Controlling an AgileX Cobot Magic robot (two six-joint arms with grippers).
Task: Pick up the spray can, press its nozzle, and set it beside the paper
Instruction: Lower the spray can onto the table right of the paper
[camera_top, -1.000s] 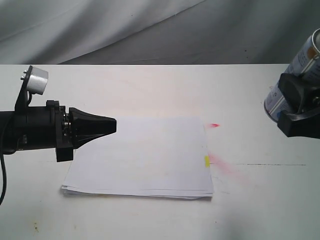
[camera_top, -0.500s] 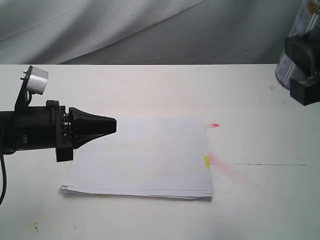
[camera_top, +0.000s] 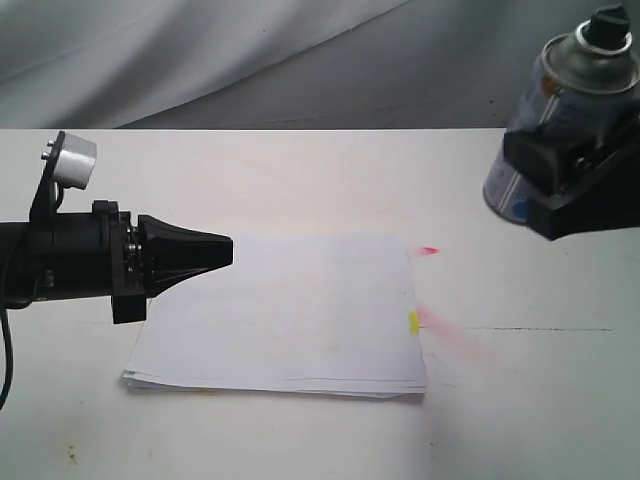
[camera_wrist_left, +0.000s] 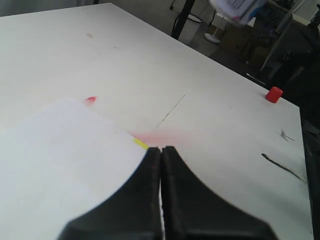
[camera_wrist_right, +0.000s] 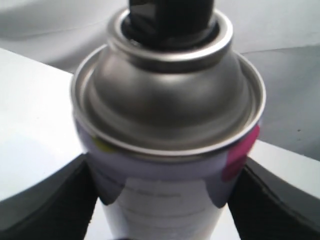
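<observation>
Exterior view: my right claw (camera_top: 560, 185) clamped on the can (camera_top: 580, 75) at mid-body, aloft and tilted, well right of the paper (camera_top: 290, 310). That grip leaves the nozzle (camera_top: 607, 25) bare for pressing, I judge. My left claw (camera_top: 226, 250) is pinched together, empty, over the paper's edge.
</observation>
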